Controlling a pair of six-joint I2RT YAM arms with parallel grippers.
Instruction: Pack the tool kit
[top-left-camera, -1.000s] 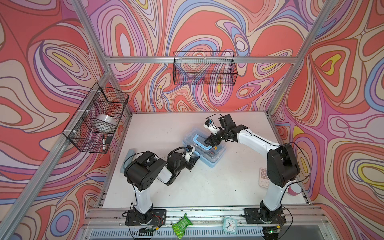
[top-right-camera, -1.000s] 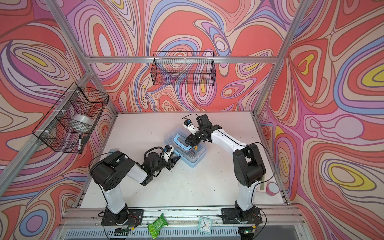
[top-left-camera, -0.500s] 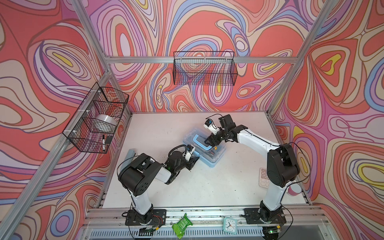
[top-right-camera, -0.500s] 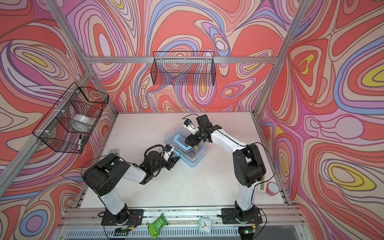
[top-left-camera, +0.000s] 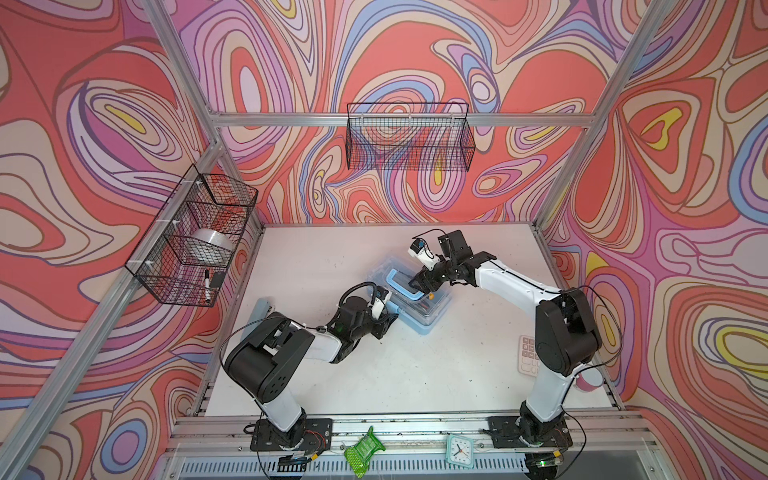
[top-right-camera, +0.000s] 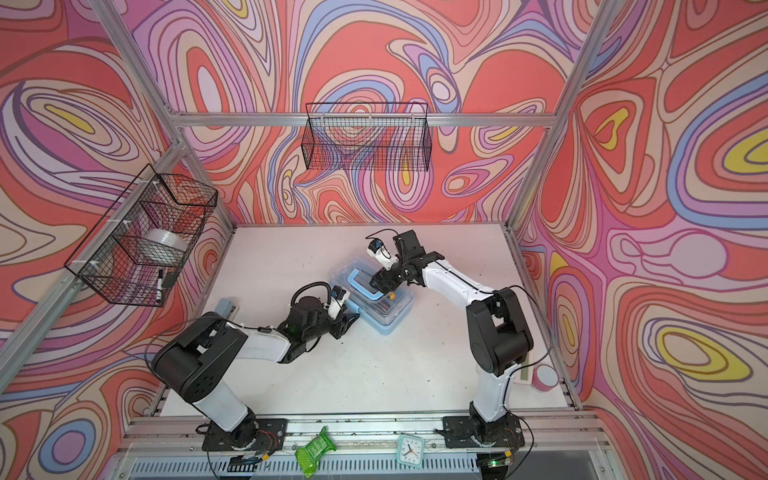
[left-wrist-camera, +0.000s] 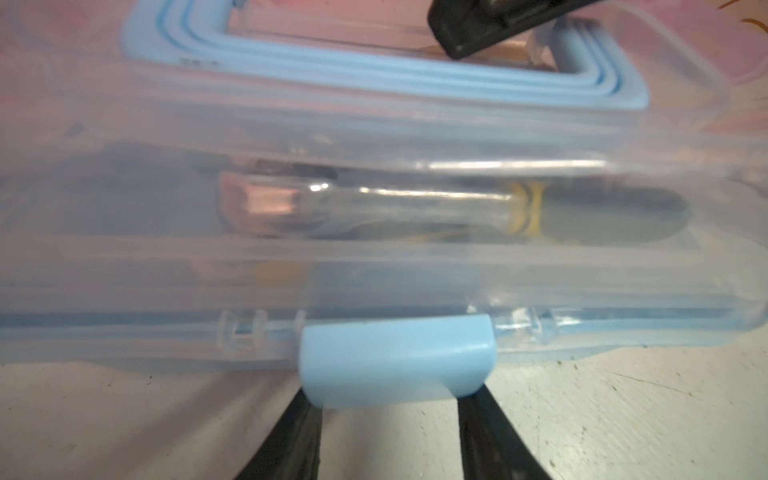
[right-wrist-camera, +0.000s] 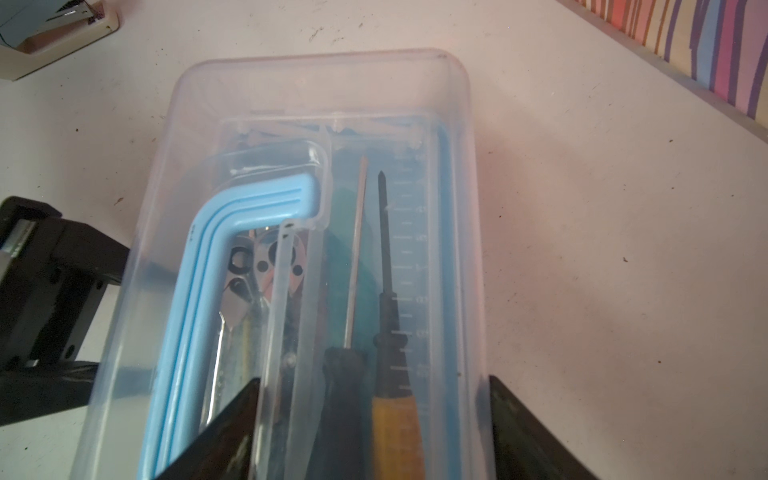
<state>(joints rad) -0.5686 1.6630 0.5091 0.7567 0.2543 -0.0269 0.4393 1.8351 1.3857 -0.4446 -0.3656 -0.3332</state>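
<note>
Tool kit (top-left-camera: 434, 313) sits closed near the centre of the white table (top-left-camera: 415, 374) in both top views, turned diagonally, its long axis running from upper left to lower right. The clear lid (right-wrist-camera: 199, 124) is on, and the blue handle (right-wrist-camera: 199, 291) lies folded flat on it. Screwdrivers (right-wrist-camera: 384, 249) and other metal tools show through the plastic. Judgement: a thin, stiff plastic shell that is smooth and likely slippery on its flat faces. It is light in itself, but loose steel inside can shift when it is tilted. Best holds are probably the handle for lifting and the latch (left-wrist-camera: 397, 361) for fastening; the bare lid offers little purchase. Left gripper (top-left-camera: 388, 322) is low on the table against the box's lower-left side. In the left wrist view its jaws stand about half apart. Its fingertips (left-wrist-camera: 478, 415) are tucked under the lower edge of the light blue latch, apparently pushing on it rather than pinching it. Right gripper (top-left-camera: 422, 284) hangs over the lid beside the handle with its jaws spread wide, apparently holding part of the box. One fingertip appears to rest on the lid.
</note>
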